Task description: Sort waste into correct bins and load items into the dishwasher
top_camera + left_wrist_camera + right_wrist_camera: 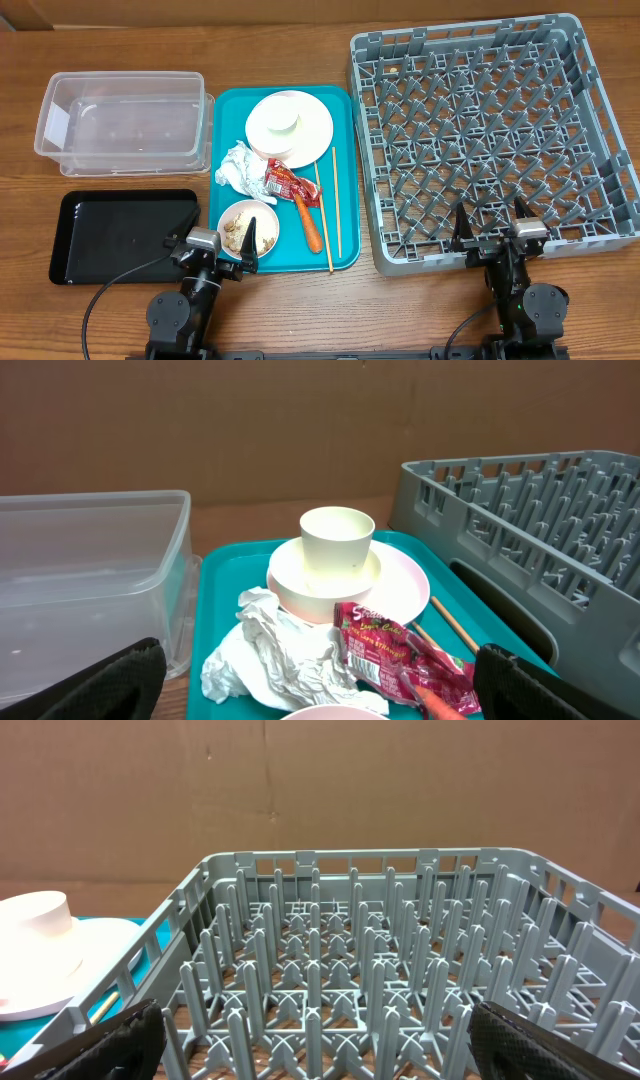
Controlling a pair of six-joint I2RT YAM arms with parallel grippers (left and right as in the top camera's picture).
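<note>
**Clerk:** Entry one: where did the waste lie?

**Checker:** All on the teal tray (228,115), mid-way along the tabletop (300,310). The tissue (238,168) touched the wrapper (288,184), and the carrot (309,225) lay at the wrapper's near end. The rice and scraps (240,235) sat in a bowl (268,218) at the tray's near edge.

**Clerk:** Dishes?

**Checker:** Same tray. A cup (337,540) stood in a second bowl (320,595) on the plate (405,585) at the far end. The chopsticks (335,200) ran lengthwise down the right side. By my reading, nothing was sorted yet.

**Clerk:** Why so arranged?

**Checker:** Likely for reach. The clear tub (120,125) and black tray (110,235) stood on the left arm's side, and the dish rack (490,140), empty, stood before the right arm.

**Clerk:** Tools?

**Checker:** The left tool (208,250) was spread wide and gripped nothing, beside the rice bowl. The right tool (490,215) was likewise wide and empty, at the rack's near edge.

**Clerk:** Anything unclear?

**Checker:** From above, the cup showed only faintly against the second bowl, but both wrist views showed it standing up from the bowl. The left wrist view cut off the rice bowl and most of the carrot. Neither wrist view showed the black tray. Which bin took what was unmarked.
</note>
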